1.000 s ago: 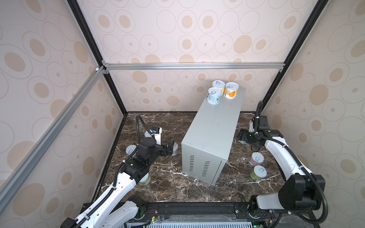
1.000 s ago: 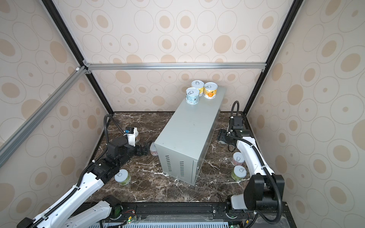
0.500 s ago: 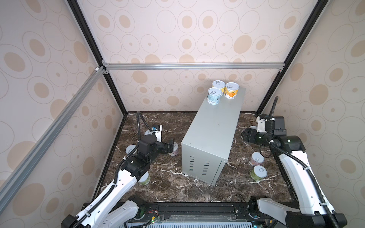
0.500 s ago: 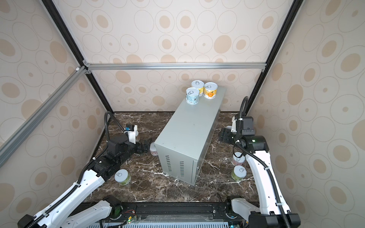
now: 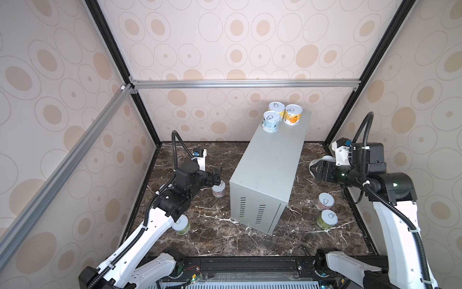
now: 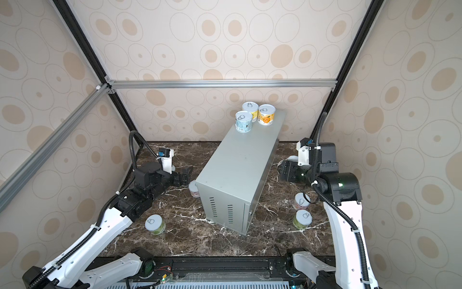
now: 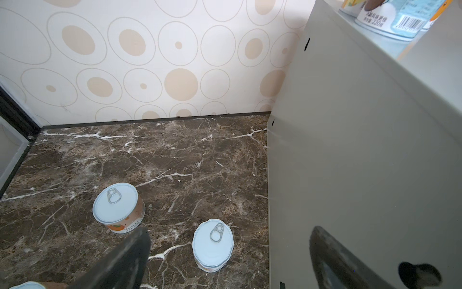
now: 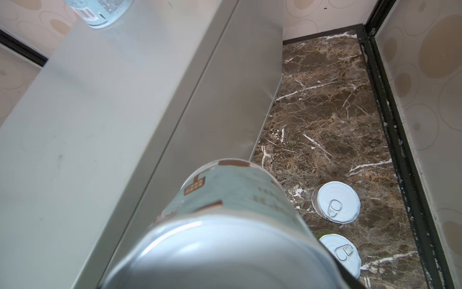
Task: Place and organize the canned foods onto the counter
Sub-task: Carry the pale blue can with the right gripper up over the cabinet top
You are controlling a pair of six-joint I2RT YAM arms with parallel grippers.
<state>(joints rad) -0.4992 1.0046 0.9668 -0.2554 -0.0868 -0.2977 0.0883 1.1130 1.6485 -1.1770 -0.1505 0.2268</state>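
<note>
**Canned foods: three on the grey metal surface, a fourth in the right pincer**

In both top views three cans stand upright in a tight cluster at the far end of the grey metal surface [image 5: 272, 160]: a pale-blue can [image 5: 271, 121], a yellow can [image 5: 276, 109] and an orange-fruit can [image 5: 293, 118]. The left pincer [image 5: 217, 176] hangs spread wide well above a pink can [image 5: 219, 189], which stands on the marble surface [image 5: 225, 240] close to the box's left flank. A green can [image 6: 155, 224] stands near the left arm's elbow. The right pincer [image 5: 315, 169] hangs beside the box's right flank, pinching a held can [image 5: 312, 165] that shows only in part. On the marble near it, a second pink can [image 5: 324, 201] and a second green can [image 5: 327, 219] stand just beside each other.

In the left wrist view the two dark fingers [image 7: 125, 260] stand far apart with nothing gripped. The pink can [image 7: 213, 244] sits lid-up between them, near the box's side wall. An orange-labelled can [image 7: 116, 207] stands apart from it on the marble. The pale-blue can's barcode [image 7: 390, 22] shows at the box's top edge.

In the right wrist view the held can [image 8: 232, 195] fills the foreground, tilted, with its plain end toward the camera and a pale-blue label with brown marks. It hangs beside the long top edge of the grey metal surface. The second pink can [image 8: 336, 201] and the second green can [image 8: 341, 252] stand lid-up on the marble below.
</note>
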